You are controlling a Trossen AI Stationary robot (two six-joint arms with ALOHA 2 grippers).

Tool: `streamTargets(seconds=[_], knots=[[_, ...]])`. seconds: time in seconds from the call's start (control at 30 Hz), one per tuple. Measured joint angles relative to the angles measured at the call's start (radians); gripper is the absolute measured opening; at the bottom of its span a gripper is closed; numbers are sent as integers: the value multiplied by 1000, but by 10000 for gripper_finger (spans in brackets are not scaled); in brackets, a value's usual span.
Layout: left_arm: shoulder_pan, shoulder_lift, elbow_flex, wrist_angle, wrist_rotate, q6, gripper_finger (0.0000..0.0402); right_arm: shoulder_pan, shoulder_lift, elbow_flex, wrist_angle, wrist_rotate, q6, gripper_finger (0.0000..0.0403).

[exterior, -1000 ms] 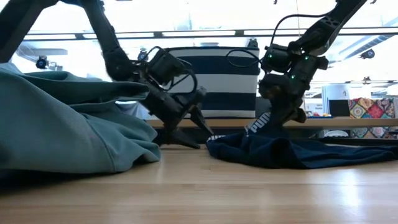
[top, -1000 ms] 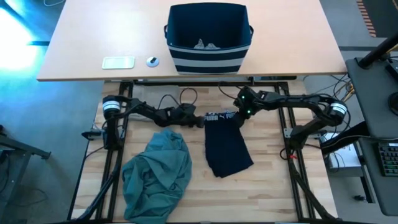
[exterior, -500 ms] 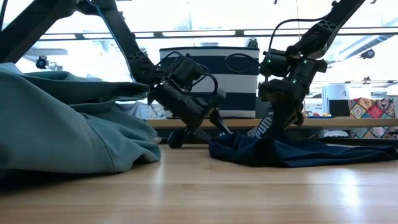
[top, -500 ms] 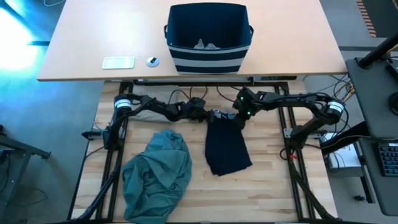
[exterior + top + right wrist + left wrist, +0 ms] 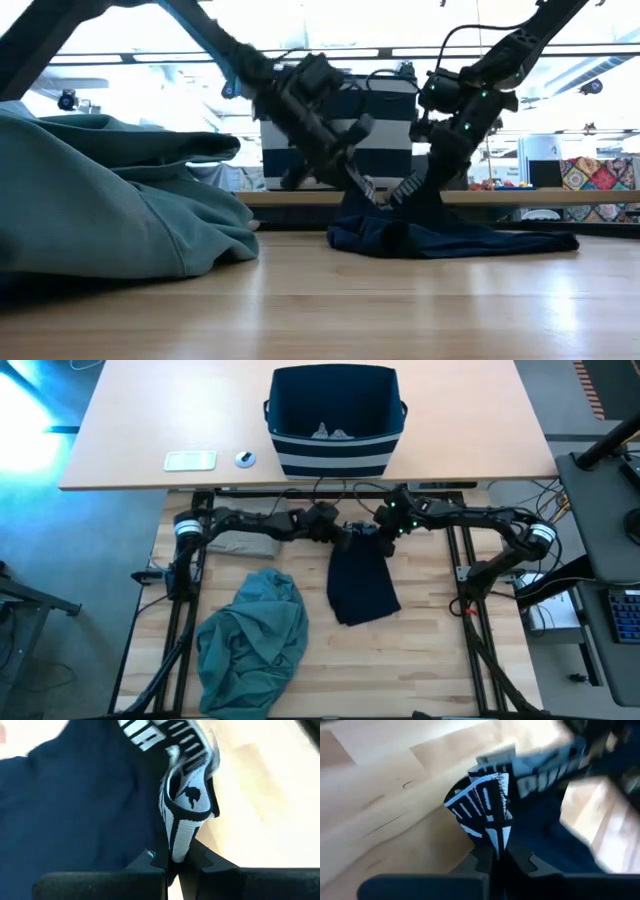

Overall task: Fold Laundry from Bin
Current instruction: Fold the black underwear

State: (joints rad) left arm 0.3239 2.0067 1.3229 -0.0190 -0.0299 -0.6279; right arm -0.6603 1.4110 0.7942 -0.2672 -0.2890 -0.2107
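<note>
The navy garment (image 5: 362,585) lies in the middle of the table, and its white-lettered waistband (image 5: 395,192) is raised at the far end. My left gripper (image 5: 346,538) is shut on the band's left end. My right gripper (image 5: 384,536) is shut on its right end. A teal-green garment (image 5: 255,640) lies crumpled at the near left. A beige one (image 5: 240,546) lies under my left arm. The bin (image 5: 335,415) stands on the far table with small grey pieces (image 5: 330,432) inside. My left gripper pinches the bunched left end of the waistband (image 5: 490,820) between its two fingers, several layers gathered. It slants down from the table's left. That end is lifted off the table, and the cloth below trails onto the wood. My right gripper pinches the folded right end of the waistband (image 5: 186,817) between its two fingers, slanting down from the table's right. That end is raised, and the garment's body (image 5: 450,238) hangs from it down to the table.
A white flat device (image 5: 190,460) and a small round object (image 5: 245,458) lie on the far table left of the bin. Bare wood (image 5: 440,660) shows at the near right. The teal-green heap (image 5: 100,200) fills the near left.
My left gripper has gone right to the waistband's left end, shut on it and risen. My right gripper has rolled about its own axis, keeping its hold. The waistband has come up off the table and the garment's body has slid a little toward the far edge.
</note>
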Motion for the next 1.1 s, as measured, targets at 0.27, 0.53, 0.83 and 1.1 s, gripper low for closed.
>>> streamTargets(seconds=[0.27, 0.53, 0.83, 1.1], knots=[[-109, -136, 95, -285, -102, 264, 1, 31, -178, -1, -232, -131, -115, 13], [-286, -142, 36, -251, -93, 316, 0, 143, -283, -20, -321, -187, -56, 13], [-416, -137, -23, -200, -127, 283, 0, 309, -251, -49, -320, -186, 64, 13], [-467, -135, -178, 150, -86, 188, 14, 361, -198, -96, -316, -103, 132, 13]])
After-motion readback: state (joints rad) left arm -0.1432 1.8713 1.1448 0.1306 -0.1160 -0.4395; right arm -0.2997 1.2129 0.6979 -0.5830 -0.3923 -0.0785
